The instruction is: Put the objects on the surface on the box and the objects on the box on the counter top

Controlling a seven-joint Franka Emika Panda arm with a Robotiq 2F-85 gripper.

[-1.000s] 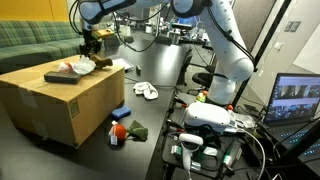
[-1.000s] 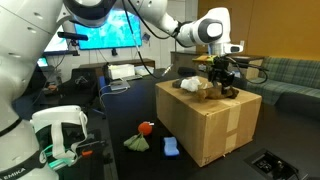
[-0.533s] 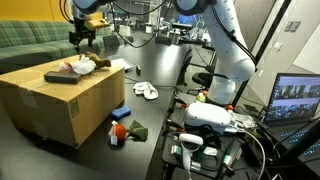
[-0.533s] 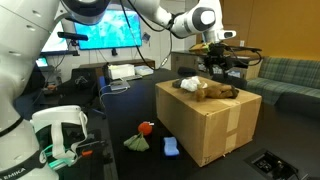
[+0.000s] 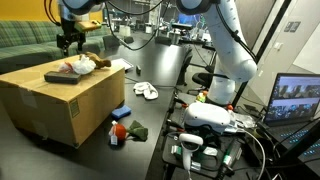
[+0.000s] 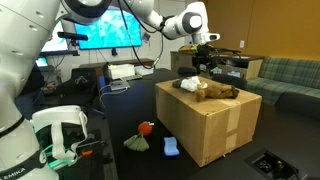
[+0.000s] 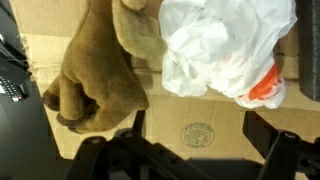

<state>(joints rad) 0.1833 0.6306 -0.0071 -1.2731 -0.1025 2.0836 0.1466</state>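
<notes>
A large brown cardboard box (image 5: 60,105) (image 6: 212,128) stands on the dark counter top (image 5: 155,112) (image 6: 128,112). On its flat top lie a brown plush toy (image 7: 95,70) (image 6: 217,90) and a white plastic bag with an orange patch (image 7: 225,45) (image 6: 190,84), seen together as a small heap (image 5: 72,69). My gripper (image 7: 198,128) (image 5: 68,40) (image 6: 203,62) hangs open above the box top, with only bare cardboard (image 7: 200,105) between its fingers. On the surface beside the box lie a white item (image 5: 146,91), a blue item (image 5: 121,112) (image 6: 171,147), an orange-red item (image 5: 118,131) (image 6: 147,127) and a green cloth (image 5: 136,131) (image 6: 136,144).
My white robot base (image 5: 215,115) (image 6: 60,135) with cables stands near the counter's edge. A laptop (image 5: 295,100) sits beside it. A green sofa (image 5: 30,40) (image 6: 285,75) lies behind the box, and a monitor (image 6: 110,30) stands at the back.
The gripper's jaws have opened and it has risen off the heap on the box, drifting sideways along the box top. The plush toy and bag stay where they lay.
</notes>
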